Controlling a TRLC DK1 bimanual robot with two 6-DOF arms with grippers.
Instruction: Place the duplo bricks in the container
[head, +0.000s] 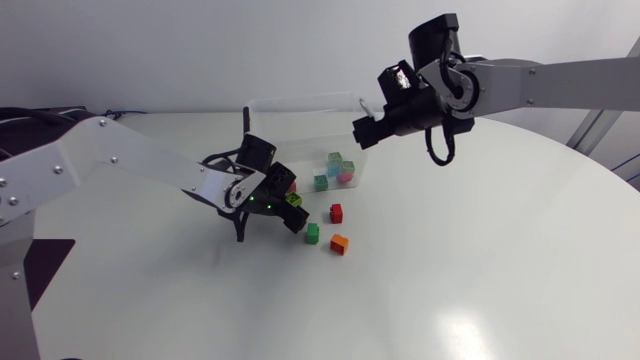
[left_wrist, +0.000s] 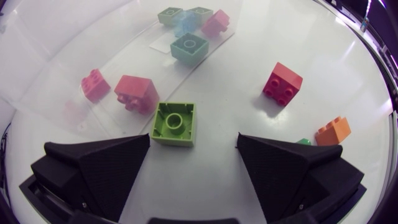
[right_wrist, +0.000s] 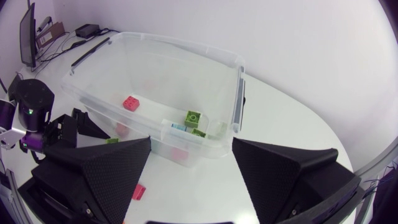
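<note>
Duplo bricks (head: 321, 183) are split between the clear container (head: 300, 100) and the white worktop (head: 480, 260). In the head view, green, pale blue and pink ones sit close together inside the container, toward its 4 o'clock corner. The right wrist view also shows a pinkish-red brick (right_wrist: 130, 102) on the container floor, nearer the other end. Outside, a red brick (head: 337, 212) lies at about 5 o'clock of the container. A green brick (head: 313, 233) and an orange brick (head: 340, 243) are at its 6 o'clock, each apart from the others. A lime brick (left_wrist: 173, 123) lies hollow side up just outside the container wall, between the fingers of the left gripper (left_wrist: 193, 146). That gripper is open: the brick is right by one fingertip, while the other finger stands well clear of it. The left arm comes in from 9 o'clock of the worktop. The right gripper (right_wrist: 189, 155) hangs above the container's 3 o'clock end, its fingers spread wide and empty, with the container ahead of it
</note>
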